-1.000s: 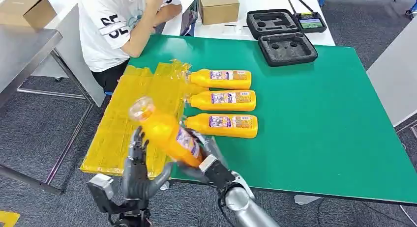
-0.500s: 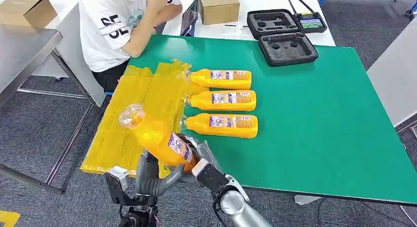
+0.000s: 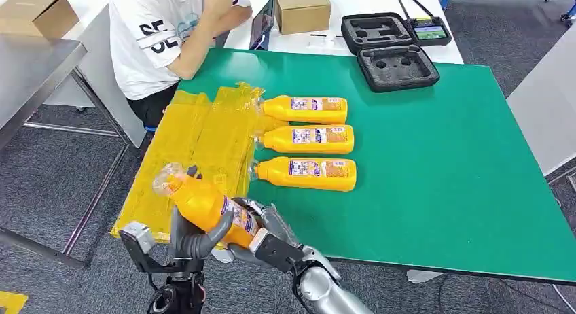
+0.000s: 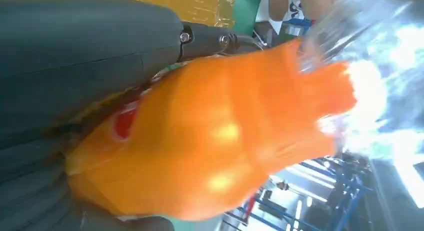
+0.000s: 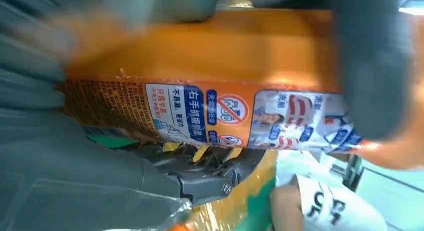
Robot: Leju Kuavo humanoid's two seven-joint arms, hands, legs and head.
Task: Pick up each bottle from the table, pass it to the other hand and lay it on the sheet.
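The right robot hand holds 1 orange plastic juice bottle [image 3: 204, 204] at the near edge of the green worktop [image 3: 435, 164]. The left robot hand [image 3: 193, 240] is open around the bottle's upper body, while the right robot hand [image 3: 261, 234] grips the labelled lower end. The bottle tilts, its clear cap pointing away and to the left, over the near edge of the yellow plastic sheet [image 3: 176, 158].

The right wrist view shows the label print [image 5: 240, 116] close up; the left wrist view shows the bottle's smooth orange shoulder [image 4: 220, 141].

Beyond the robot hands, 3 more orange bottles [image 3: 309, 138] lie side by side, with bare green worktop to their right. 1 black foam case sits at the far edge. A seated person [image 3: 166, 35] leans at the far left corner.
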